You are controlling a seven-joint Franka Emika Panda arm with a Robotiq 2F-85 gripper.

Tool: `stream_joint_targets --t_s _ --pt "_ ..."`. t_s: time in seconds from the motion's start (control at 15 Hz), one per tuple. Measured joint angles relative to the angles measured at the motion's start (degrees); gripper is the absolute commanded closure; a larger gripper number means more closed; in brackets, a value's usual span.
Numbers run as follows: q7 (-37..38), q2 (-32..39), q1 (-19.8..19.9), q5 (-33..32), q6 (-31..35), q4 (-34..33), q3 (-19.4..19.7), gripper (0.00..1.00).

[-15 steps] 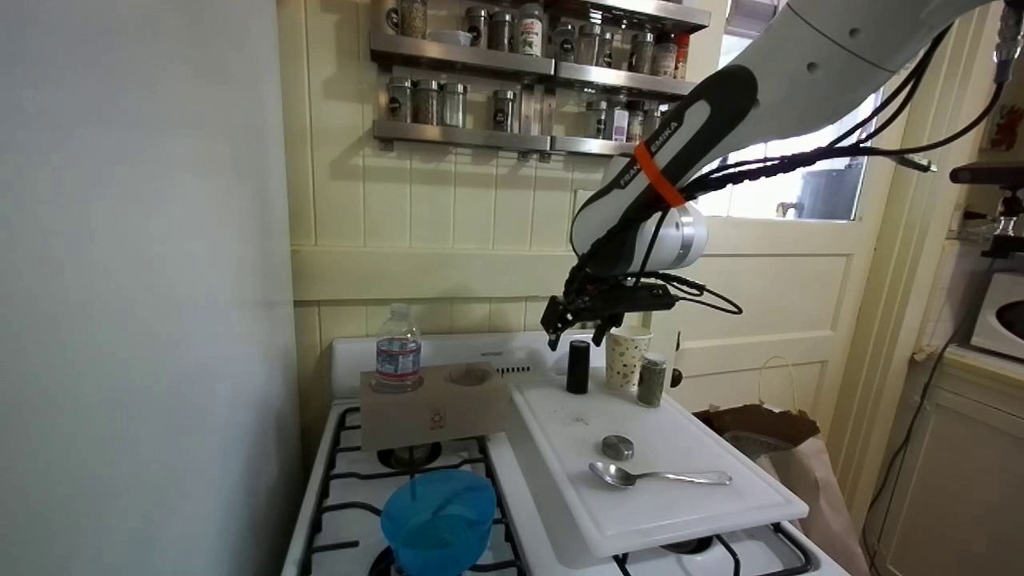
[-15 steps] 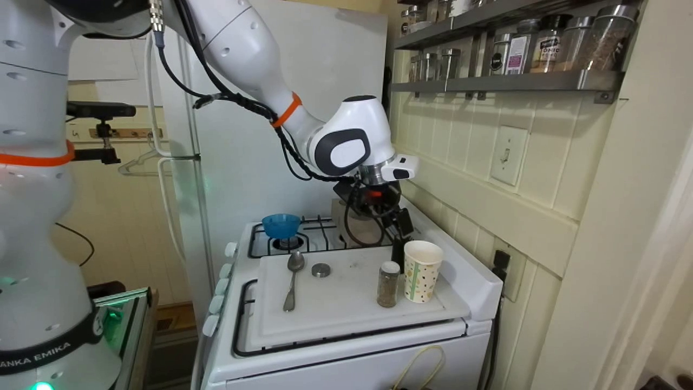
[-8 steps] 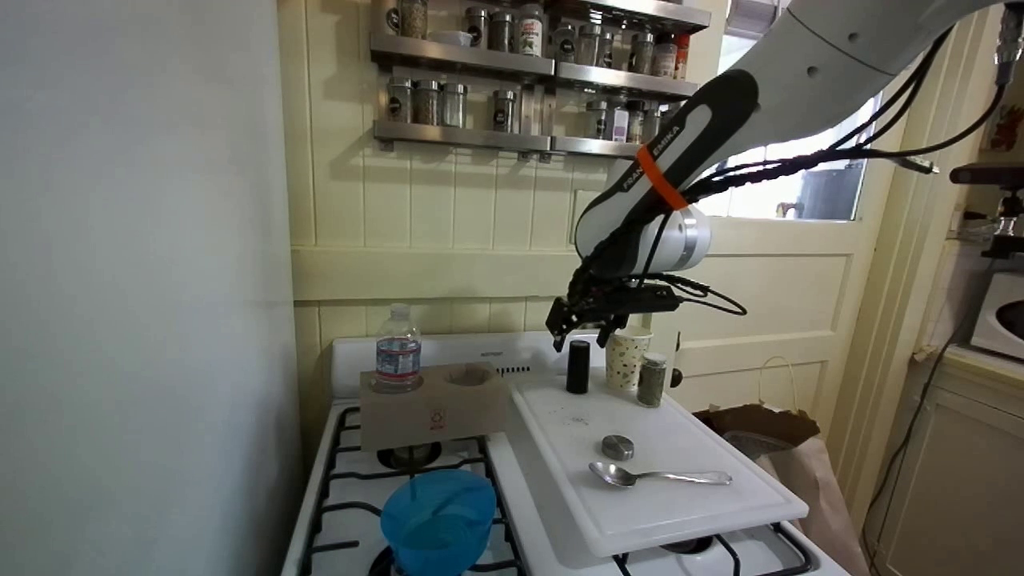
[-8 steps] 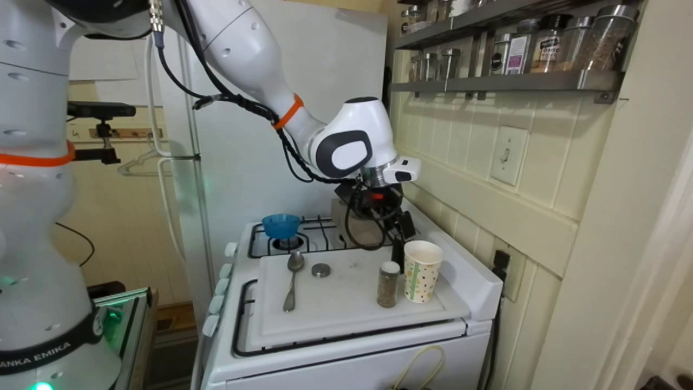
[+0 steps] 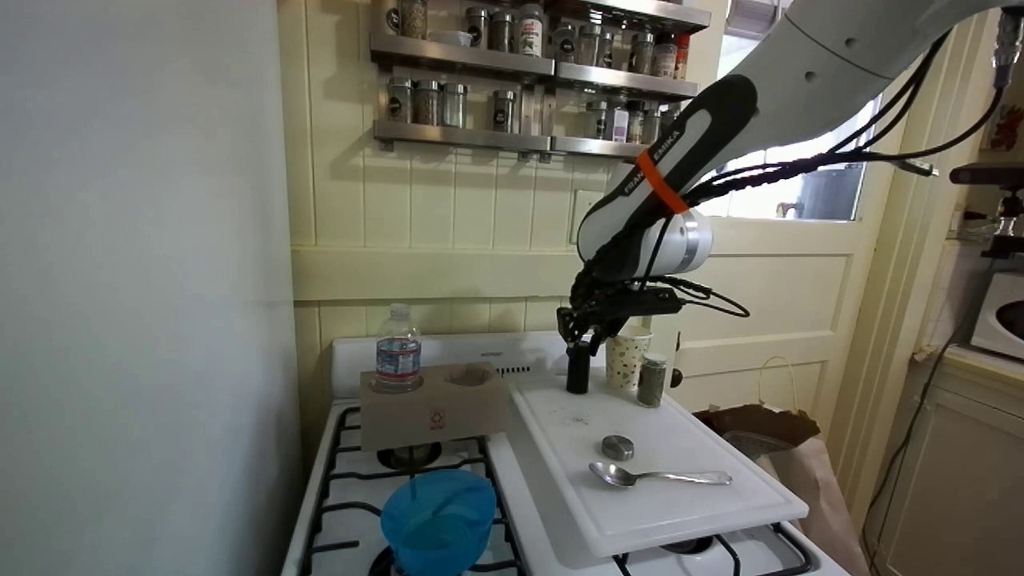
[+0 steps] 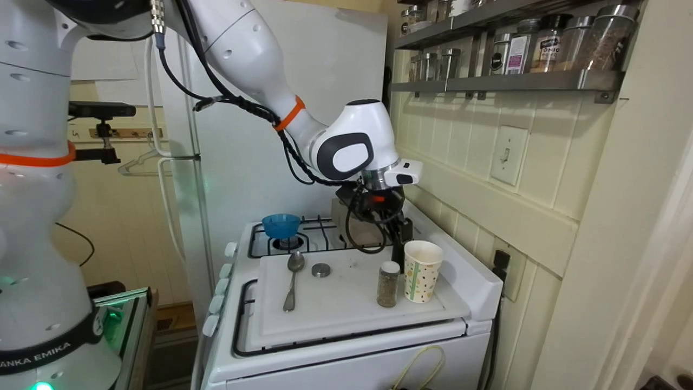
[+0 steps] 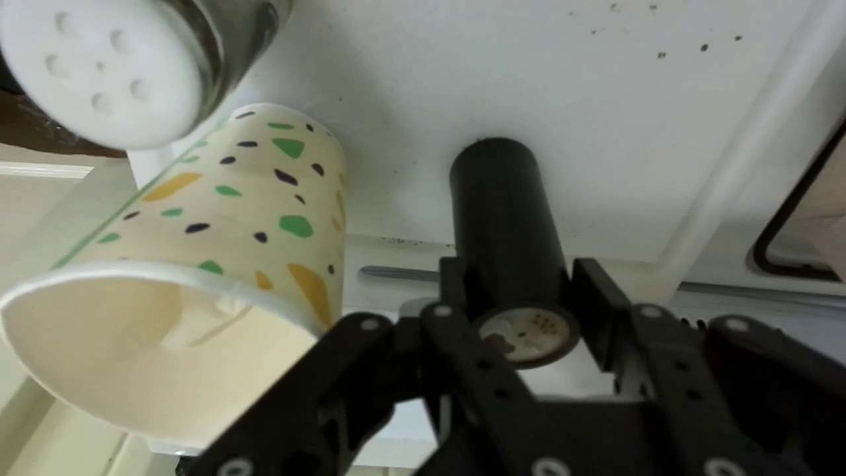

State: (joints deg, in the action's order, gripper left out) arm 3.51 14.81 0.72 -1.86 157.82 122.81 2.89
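An upright black cylinder (image 7: pixel 499 198) with a pale, spotted disc on top stands on a white board (image 5: pixel 552 448). My gripper (image 7: pixel 522 291) has come down over its upper end and is closing on it, one finger pad on each side. In both exterior views the gripper (image 5: pixel 582 348) meets the top of the black cylinder (image 5: pixel 578 376), whose base rests on the board. Close beside it are a speckled paper cup (image 7: pixel 264 192) and a glass shaker (image 6: pixel 387 287) with a white holed cap. The cup is open at the top.
A round metal lid (image 5: pixel 618 447) and a spoon (image 5: pixel 660 478) lie on the board. Over the burners are a blue bowl (image 5: pixel 438 516) and a cardboard carrier (image 5: pixel 436 412) holding a water bottle (image 5: pixel 398 356). Behind the cylinder rises the stove's backguard; spice shelves (image 5: pixel 460 136) hang above.
The gripper has lowered slightly, and its fingers have moved together from wide apart towards the sides of the black cylinder. The cylinder and the things around it have stayed in place.
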Motion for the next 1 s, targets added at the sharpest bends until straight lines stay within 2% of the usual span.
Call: stream_joint_targets --t_s 0.47,0.73,1.0 --pt "-0.58 -0.33 -0.24 0.15 0.03 -1.34 -1.48 0.83" --pt "-3.76 -2.88 -1.02 1.48 0.04 -3.27 -5.87 0.83" --pt "-12.84 -5.09 -0.99 11.03 0.02 -3.58 -12.34 0.83"
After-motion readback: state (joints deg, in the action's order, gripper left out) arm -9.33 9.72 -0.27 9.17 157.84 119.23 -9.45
